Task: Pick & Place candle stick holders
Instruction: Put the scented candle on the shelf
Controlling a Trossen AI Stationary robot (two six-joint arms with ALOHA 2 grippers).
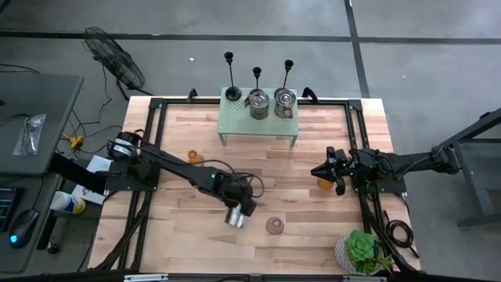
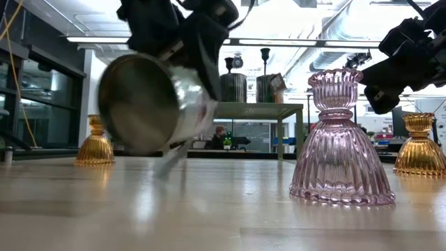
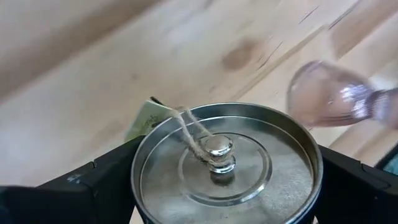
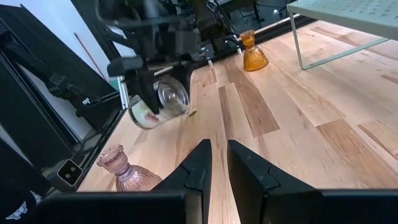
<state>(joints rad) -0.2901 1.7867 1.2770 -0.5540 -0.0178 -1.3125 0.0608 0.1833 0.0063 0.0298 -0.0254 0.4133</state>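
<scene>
Three black candle stick holders [image 1: 229, 77] [image 1: 257, 78] [image 1: 288, 72] stand upright along the far edge of a green perforated shelf [image 1: 235, 125], beside two tins [image 1: 258, 103] [image 1: 285, 102]. My left gripper [image 1: 237, 210] is over the table's near middle, shut on a silver lidded tin [image 3: 224, 162], far from the holders. A paper tag on twine is tied to the lid's knob [image 3: 219, 149]. My right gripper [image 4: 214, 168] is shut and holds nothing; it hovers at the table's right side [image 1: 317, 171]. My left gripper pinches the tin's round side wall between its two fingers [image 3: 93, 186], one on each opposite side, close to the lid end [image 3: 140, 180]. The fingers slant down from above. The tin [image 2: 150, 104] hangs tilted, its bottom toward the near edge, clear of the table.
A pink glass holder [image 1: 274, 225] stands just right of the tin. One amber glass holder [image 1: 194, 157] stands at mid-left, another [image 1: 323, 183] under my right gripper. A potted plant [image 1: 360, 251] sits at the near right corner. Bare wood lies in front of the shelf.
</scene>
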